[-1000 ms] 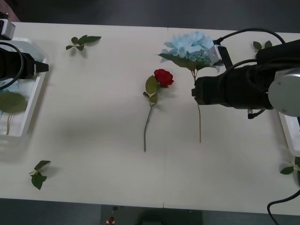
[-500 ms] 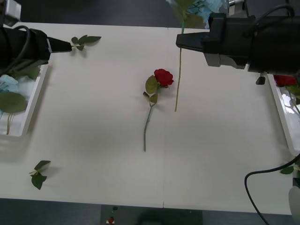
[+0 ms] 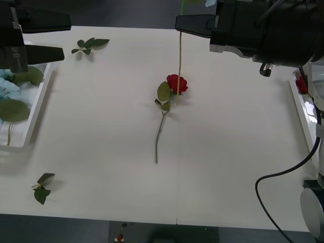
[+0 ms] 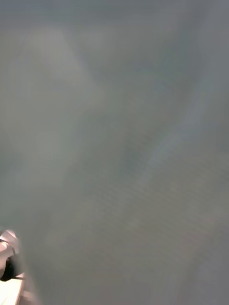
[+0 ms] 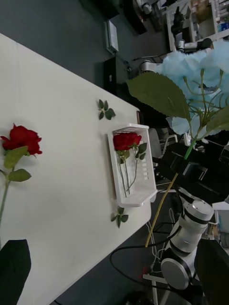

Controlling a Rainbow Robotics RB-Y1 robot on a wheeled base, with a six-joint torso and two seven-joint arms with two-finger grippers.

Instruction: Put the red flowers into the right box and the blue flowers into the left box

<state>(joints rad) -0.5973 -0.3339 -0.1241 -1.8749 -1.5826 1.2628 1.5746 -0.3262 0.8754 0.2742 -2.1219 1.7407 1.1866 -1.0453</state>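
One red rose on white table | right tool pinching blue flower stem | left tool: cannot tell

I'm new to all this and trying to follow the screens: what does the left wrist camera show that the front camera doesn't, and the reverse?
Only the left wrist view shows the blue flower's head and the red flowers lying in the right box. Only the front view shows the left box and the left gripper above it. Both show the red rose lying on the table, and the right gripper holding the hanging stem.
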